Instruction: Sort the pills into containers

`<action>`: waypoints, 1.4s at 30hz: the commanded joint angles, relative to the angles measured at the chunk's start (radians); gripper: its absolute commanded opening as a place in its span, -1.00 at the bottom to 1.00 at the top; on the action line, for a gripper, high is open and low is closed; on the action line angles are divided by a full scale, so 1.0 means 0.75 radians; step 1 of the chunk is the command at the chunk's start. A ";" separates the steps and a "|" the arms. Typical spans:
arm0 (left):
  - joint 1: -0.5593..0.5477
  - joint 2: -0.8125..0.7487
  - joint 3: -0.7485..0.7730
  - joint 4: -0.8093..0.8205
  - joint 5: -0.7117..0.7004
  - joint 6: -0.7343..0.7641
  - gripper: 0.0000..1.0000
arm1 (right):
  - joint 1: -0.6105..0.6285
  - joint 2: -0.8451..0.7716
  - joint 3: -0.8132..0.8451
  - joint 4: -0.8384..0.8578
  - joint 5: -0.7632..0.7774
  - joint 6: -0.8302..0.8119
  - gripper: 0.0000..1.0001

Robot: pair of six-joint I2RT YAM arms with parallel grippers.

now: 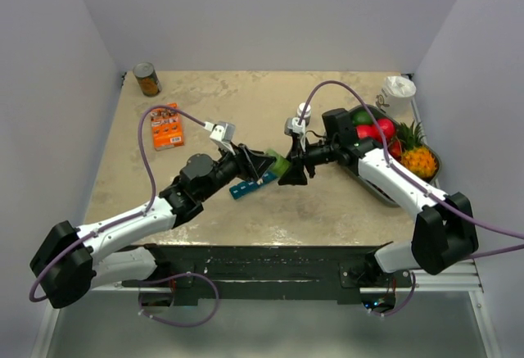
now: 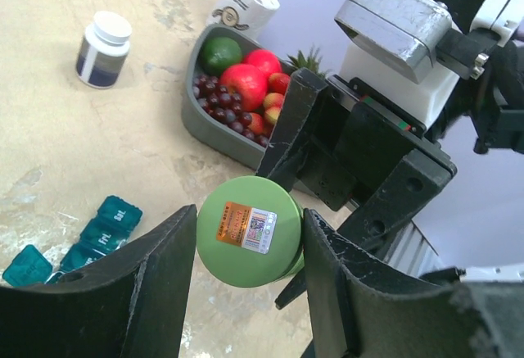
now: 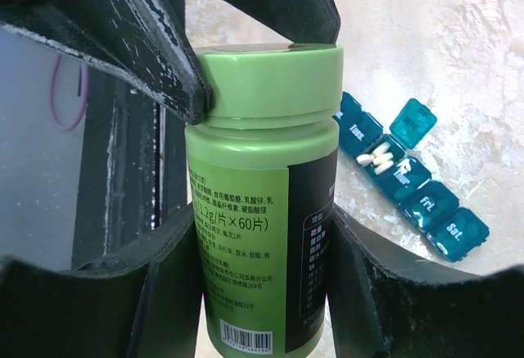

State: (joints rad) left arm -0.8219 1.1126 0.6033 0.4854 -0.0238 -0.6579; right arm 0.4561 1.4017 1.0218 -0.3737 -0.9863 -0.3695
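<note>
Meeting mid-frame above a mottled beige table (image 1: 246,96) between grey walls (image 1: 246,14), the left gripper (image 1: 266,164) clenched the bottle (image 1: 281,165) cap and the right gripper (image 1: 293,171) its body, the organiser (image 1: 250,184) lying just lower left.

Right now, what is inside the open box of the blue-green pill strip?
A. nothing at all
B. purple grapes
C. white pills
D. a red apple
C: in the right wrist view the pill organiser has one lid flipped up, and a few small white pills lie in that open compartment.
</note>
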 commanded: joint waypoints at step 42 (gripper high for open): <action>0.137 -0.156 0.141 -0.124 0.649 0.272 0.99 | -0.103 -0.077 -0.162 0.541 -0.526 0.339 -1.00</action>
State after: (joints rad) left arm -0.7265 1.0527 0.6647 0.3901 0.4438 -0.4297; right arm 0.3801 1.3621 0.8539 0.0307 -1.3739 -0.0681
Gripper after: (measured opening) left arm 0.939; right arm 0.542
